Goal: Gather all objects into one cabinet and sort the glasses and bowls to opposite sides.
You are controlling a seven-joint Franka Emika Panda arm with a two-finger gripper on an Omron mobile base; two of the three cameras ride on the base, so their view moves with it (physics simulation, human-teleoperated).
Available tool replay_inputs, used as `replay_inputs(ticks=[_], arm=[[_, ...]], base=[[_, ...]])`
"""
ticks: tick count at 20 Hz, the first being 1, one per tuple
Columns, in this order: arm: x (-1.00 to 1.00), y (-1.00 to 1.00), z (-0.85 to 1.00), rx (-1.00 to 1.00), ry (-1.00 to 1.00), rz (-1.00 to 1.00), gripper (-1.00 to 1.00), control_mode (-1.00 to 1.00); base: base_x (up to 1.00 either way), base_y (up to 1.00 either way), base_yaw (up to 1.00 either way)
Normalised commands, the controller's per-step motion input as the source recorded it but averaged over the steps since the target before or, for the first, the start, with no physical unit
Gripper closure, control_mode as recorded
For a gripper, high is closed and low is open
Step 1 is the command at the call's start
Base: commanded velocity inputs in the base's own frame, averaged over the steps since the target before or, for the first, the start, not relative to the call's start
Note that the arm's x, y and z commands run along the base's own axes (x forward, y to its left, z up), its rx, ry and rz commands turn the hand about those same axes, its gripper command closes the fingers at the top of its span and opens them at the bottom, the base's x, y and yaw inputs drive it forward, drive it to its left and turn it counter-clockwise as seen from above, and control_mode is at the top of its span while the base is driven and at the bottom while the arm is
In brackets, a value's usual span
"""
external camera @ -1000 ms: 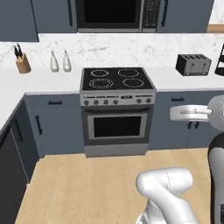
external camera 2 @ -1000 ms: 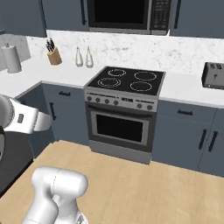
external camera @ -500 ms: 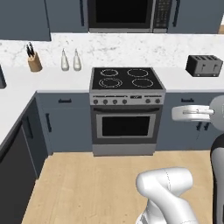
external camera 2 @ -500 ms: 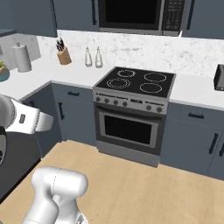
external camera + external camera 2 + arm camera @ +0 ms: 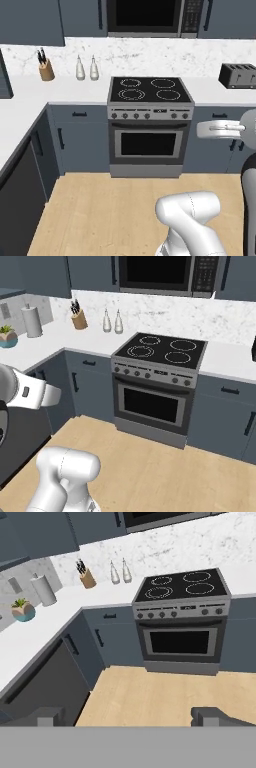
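Observation:
My gripper [image 5: 132,719] is open wide in the hand view, its two dark fingertips [image 5: 50,716] far apart with nothing between them, looking down at the wood floor in front of the stove [image 5: 182,587]. The glasses, the bowls and the other objects are out of view. A dark slate-blue wall cabinet [image 5: 30,20] [image 5: 42,273] with a black vertical bar handle hangs left of the microwave [image 5: 145,15], door shut.
The L-shaped white counter [image 5: 55,338] carries a knife block [image 5: 78,320], two bottles [image 5: 112,321], a paper towel roll [image 5: 32,321] and a potted plant [image 5: 7,337]. A toaster [image 5: 239,75] stands right of the stove. A dark dishwasher front [image 5: 42,684] is on the left. Open floor lies ahead.
The whole picture has slid to the right in both base views, so the camera has turned to the left; more of the corner counter has come into sight. The gripper has stayed open.

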Motion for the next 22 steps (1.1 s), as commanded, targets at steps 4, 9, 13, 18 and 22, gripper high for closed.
replay_inputs(ticks=[4,9,13,18,22], arm=[[0.0,0.0,0.0,0.0,0.0,0.0,-1.0,1.0],[0.0,0.0,0.0,0.0,0.0,0.0,-1.0,1.0],[0.0,0.0,0.0,0.0,0.0,0.0,-1.0,1.0],[0.0,0.0,0.0,0.0,0.0,0.0,-1.0,1.0],[0.0,0.0,0.0,0.0,0.0,0.0,-1.0,1.0]], base=[[0.0,-0.27,0.02],[0.0,-0.34,0.09],[0.0,-0.57,0.17],[0.08,-0.66,0.23],[0.29,-0.36,0.09]])
